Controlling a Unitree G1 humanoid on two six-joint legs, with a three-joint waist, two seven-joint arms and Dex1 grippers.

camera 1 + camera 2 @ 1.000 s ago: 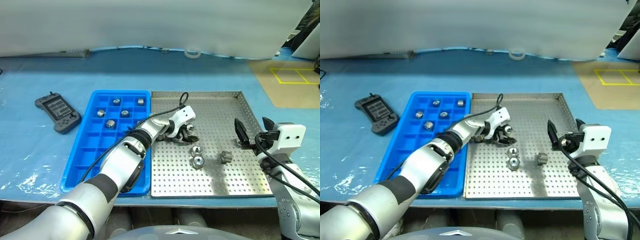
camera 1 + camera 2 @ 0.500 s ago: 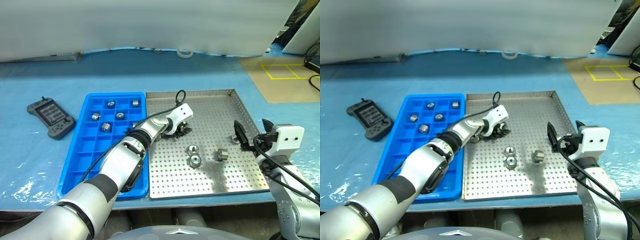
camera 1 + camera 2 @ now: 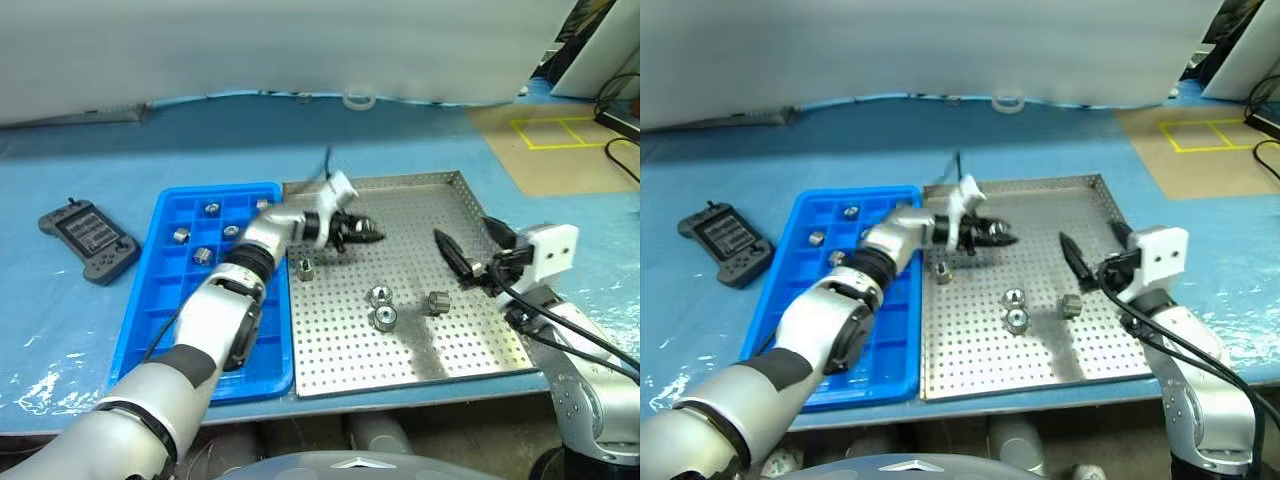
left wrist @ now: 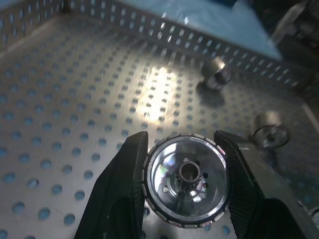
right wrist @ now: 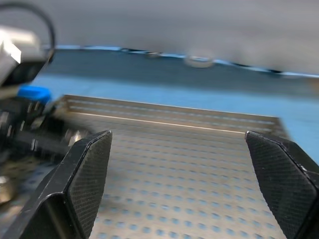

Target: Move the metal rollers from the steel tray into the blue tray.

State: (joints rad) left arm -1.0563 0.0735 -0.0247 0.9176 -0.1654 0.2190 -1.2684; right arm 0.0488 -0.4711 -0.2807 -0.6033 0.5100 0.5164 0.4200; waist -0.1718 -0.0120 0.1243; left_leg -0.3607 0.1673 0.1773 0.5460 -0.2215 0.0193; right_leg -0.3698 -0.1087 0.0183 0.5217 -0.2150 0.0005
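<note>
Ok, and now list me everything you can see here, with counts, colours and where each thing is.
steel tray: one, silver, perforated, centre of the table.
blue tray: one, bright blue, gridded, touching the steel tray's left side.
metal rollers: silver; five loose on the steel tray, at least four in the blue tray's far compartments, where the arm may cover more.
controller: one, black, left of the blue tray.
ring: one, white, at the table's far edge.
table cover: one, blue sheet.
tape marks: yellow, on the brown surface, far right.
left hand: above the steel tray, shut on one roller.
right hand: open, over the steel tray's right side.
</note>
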